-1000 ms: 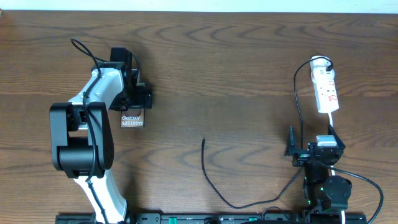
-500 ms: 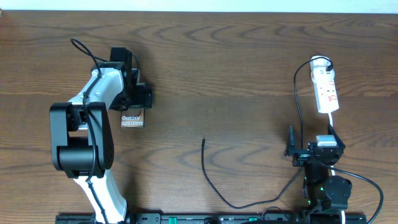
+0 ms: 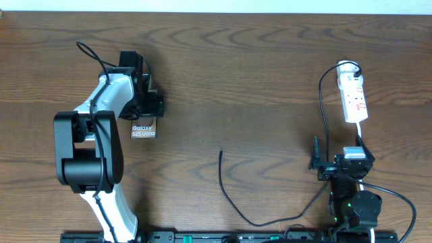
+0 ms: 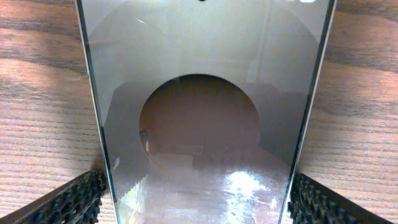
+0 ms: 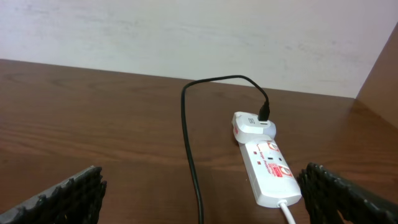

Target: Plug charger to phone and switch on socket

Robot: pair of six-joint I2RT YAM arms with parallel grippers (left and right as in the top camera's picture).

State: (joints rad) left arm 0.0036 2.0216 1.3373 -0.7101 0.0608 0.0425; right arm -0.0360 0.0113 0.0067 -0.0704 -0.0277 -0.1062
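Note:
The phone lies flat on the wooden table at the left, its "Galaxy S25 Ultra" lettering showing. My left gripper is open around its far end. In the left wrist view the phone fills the frame and my left gripper has a pad beside each long edge. The charger cable ends in a free tip mid-table and runs round to the white socket strip at the right. My right gripper is open and empty in front of the socket, with the cable between its fingers.
A white adapter with the cable plugged into it sits at the strip's far end. The strip's white cord runs toward my right arm. A pale wall stands behind the table's back edge.

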